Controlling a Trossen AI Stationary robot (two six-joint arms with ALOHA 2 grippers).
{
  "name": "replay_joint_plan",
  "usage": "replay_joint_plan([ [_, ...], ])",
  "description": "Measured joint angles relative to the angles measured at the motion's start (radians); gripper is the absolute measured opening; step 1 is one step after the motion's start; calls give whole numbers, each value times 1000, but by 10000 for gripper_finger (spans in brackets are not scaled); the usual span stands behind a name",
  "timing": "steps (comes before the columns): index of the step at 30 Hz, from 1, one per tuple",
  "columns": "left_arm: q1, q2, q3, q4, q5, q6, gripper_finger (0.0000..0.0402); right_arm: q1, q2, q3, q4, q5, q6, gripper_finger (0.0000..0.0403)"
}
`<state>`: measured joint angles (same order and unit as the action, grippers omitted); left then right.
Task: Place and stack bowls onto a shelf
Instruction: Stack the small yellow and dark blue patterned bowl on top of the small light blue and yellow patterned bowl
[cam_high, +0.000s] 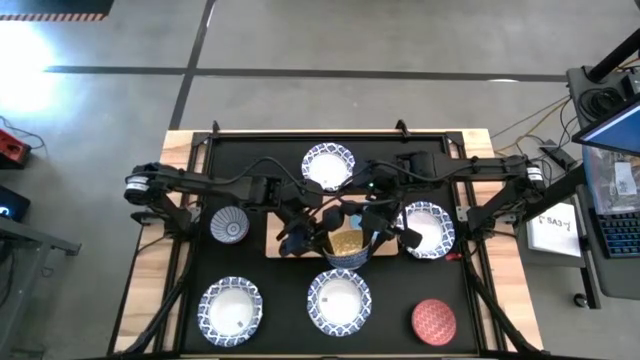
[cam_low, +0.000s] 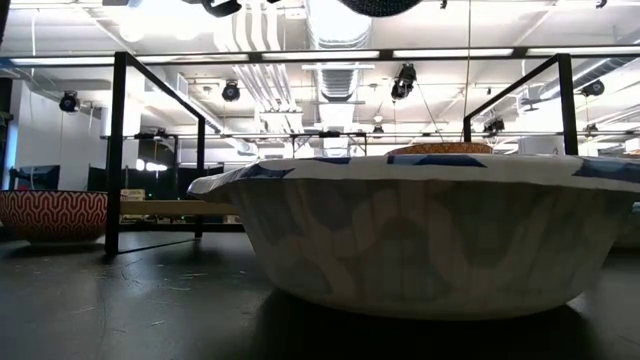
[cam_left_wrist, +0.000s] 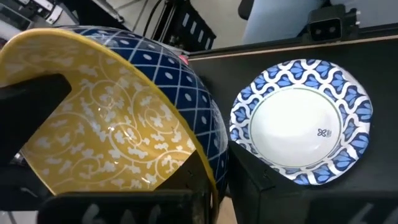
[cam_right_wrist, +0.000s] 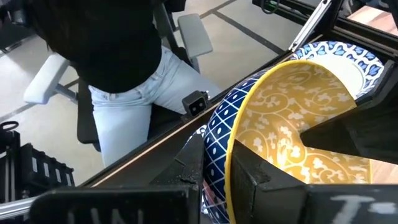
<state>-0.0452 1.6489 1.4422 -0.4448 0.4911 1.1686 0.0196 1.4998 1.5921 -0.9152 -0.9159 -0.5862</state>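
Now yellow-lined bowl (cam_high: 347, 246) between both grippers

Right gripper (cam_right_wrist: 273, 186) clamps the rim of a yellow-lined blue bowl (cam_right_wrist: 286, 118); beyond it sits a person (cam_right_wrist: 124, 81) in jeans and a black top.

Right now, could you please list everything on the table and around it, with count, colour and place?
wide bowls: four, blue-and-white with white centres; one at the back, one at the right, two in front
patterned bowl: one, small, blue-white, left of the shelf
red bowl: one, front right
yellow bowl: one, yellow inside, blue outside, held tilted over the shelf
shelf: one, light-brown wood, table centre
table: one, black
person: one, black top, light jeans, beyond the table
left hand: gripping the yellow bowl
right hand: gripping the same bowl
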Motion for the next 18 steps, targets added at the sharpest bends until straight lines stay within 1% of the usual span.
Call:
replay_joint_plan([
  [3, 0, -13, 0, 0, -9, -7, 27, 0, -3, 1, -5, -3, 3, 26],
  [10, 4, -49, 1, 9, -39, -14, 70, 1, -20, 3, -16, -11, 61, 22],
  [18, 6, -50, 5, 13, -34, -143, 96, 2, -29, 3, -23, -9, 62, 11],
])
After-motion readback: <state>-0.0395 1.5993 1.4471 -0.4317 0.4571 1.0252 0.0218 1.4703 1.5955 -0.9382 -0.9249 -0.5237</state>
